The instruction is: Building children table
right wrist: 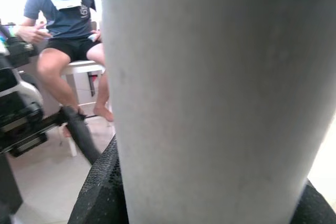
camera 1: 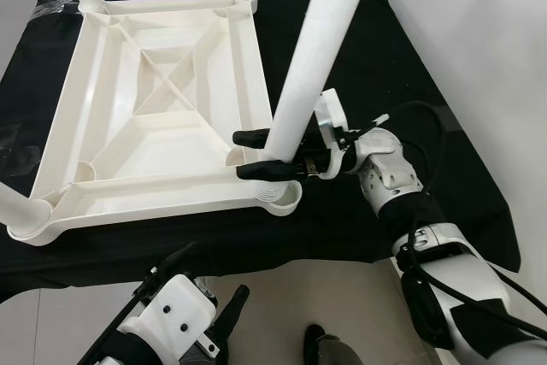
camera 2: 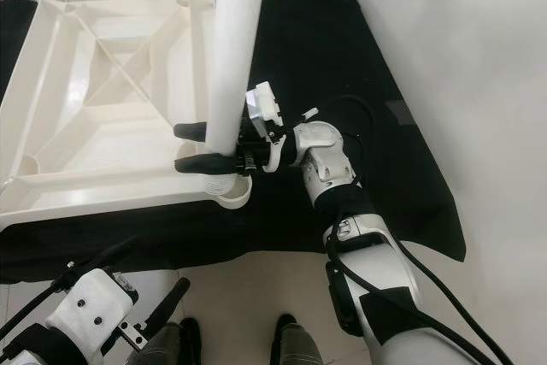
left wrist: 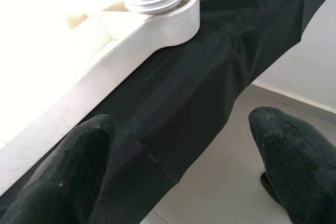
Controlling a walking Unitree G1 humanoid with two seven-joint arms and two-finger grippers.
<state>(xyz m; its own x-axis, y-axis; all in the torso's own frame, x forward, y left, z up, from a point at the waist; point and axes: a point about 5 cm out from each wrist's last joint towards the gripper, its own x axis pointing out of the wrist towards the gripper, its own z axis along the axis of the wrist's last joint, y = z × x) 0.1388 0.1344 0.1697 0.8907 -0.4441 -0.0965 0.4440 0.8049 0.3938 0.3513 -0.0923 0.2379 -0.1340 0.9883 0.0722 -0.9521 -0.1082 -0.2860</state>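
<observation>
At the near right corner of the upturned white plastic tabletop [camera 1: 162, 108], which lies on a black cloth [camera 1: 376, 66], a long white plastic table leg [camera 1: 312, 57] stands tilted, its ribbed end just over the round corner socket [camera 1: 286, 198], not yet in it. It looks light, stiff and smooth, so low down is the sensible hold. The right gripper [camera 1: 269, 153], forearm reaching in level from the right, clamps it there. The left gripper [left wrist: 178, 150] hangs spread open below the cloth's near edge.
</observation>
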